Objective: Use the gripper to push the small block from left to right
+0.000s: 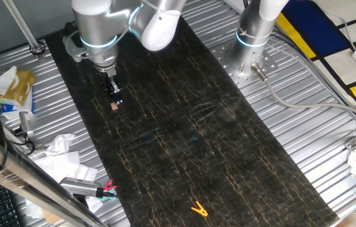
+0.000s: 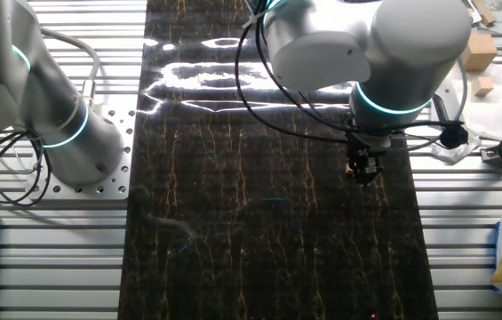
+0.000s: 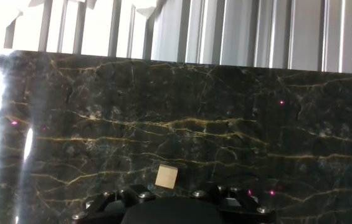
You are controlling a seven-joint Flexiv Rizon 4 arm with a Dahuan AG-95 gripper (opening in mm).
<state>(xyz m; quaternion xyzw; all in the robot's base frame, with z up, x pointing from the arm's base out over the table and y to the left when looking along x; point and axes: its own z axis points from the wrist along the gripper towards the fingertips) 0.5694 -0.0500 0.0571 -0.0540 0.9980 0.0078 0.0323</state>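
Observation:
The small block (image 1: 114, 106) is a tiny light-brown wooden cube on the black marbled mat (image 1: 184, 132), near the mat's far left part. My gripper (image 1: 114, 96) hangs from the silver-grey arm with the cyan ring, its narrow black tip low over the mat and right behind the block, fingers apart with nothing between them. In the hand view the block (image 3: 166, 176) lies just ahead of the gripper's black body (image 3: 176, 208). In the other fixed view the gripper (image 2: 363, 171) stands near the mat's right edge and the block is hard to make out beside it.
A yellow-orange clip (image 1: 198, 209) lies at the mat's near end. The second arm's bolted base (image 1: 248, 62) stands right of the mat. Tissue, tools and packets (image 1: 64, 157) crowd the left side. Wooden blocks (image 2: 477, 53) sit off the mat.

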